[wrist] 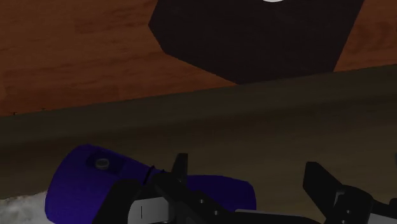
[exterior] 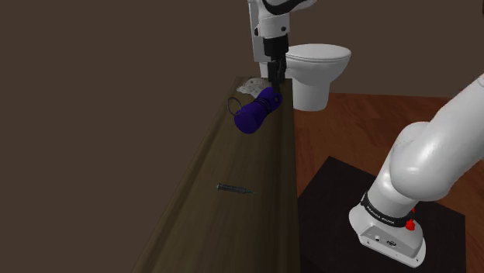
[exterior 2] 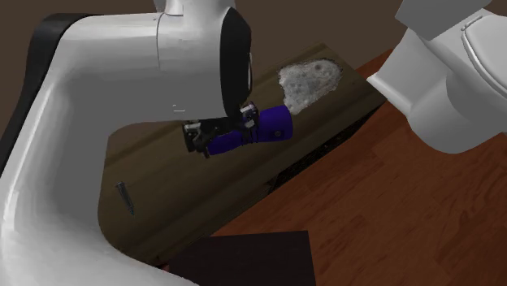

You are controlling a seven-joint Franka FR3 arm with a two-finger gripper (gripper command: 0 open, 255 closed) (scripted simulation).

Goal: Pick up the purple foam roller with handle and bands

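The hand (exterior: pixel 276 78) hangs upright over one end of the purple roller (exterior: pixel 256 114). The roller lies on the bench (exterior: pixel 233 225) close to its edge, extending toward 7 o'clock from the hand in the shoulder view. This alignment does not suit a straddling descent. In the wrist view the fingers (wrist: pixel 181 167) stand wide, with nothing clamped. Contact with the roller cannot be determined. In the second exterior view the arm (exterior 2: pixel 195 57) hides one roller end. The bands are indistinct.
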